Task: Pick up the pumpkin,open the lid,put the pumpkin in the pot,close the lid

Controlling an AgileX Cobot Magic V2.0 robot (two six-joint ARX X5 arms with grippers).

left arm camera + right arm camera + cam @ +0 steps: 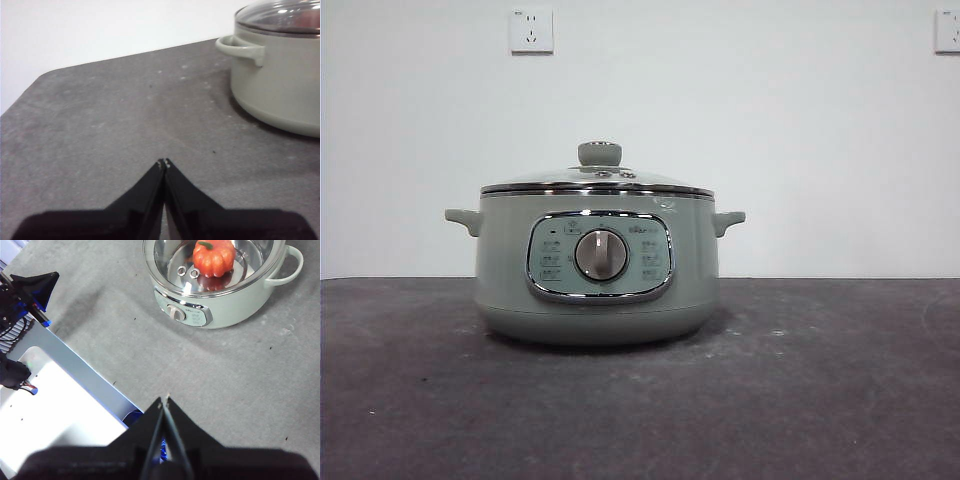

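The pale green pot [600, 300] stands in the middle of the dark table, its dial facing the front view. The glass lid [620, 181] with its green knob [600, 153] sits shut on the pot. In the right wrist view the orange pumpkin [214, 257] lies inside the pot [235, 305], seen through the lid [167, 257]. My right gripper [165, 400] is shut and empty, high and well back from the pot. My left gripper [164, 162] is shut and empty above bare table, apart from the pot [280, 85] and lid [285, 15].
The robot's white base [50, 405] lies at the table's near edge, with the other arm's black gripper [35, 287] above it. The table's far edge [125, 57] meets a white wall. Wall sockets [531, 30] sit high behind the pot.
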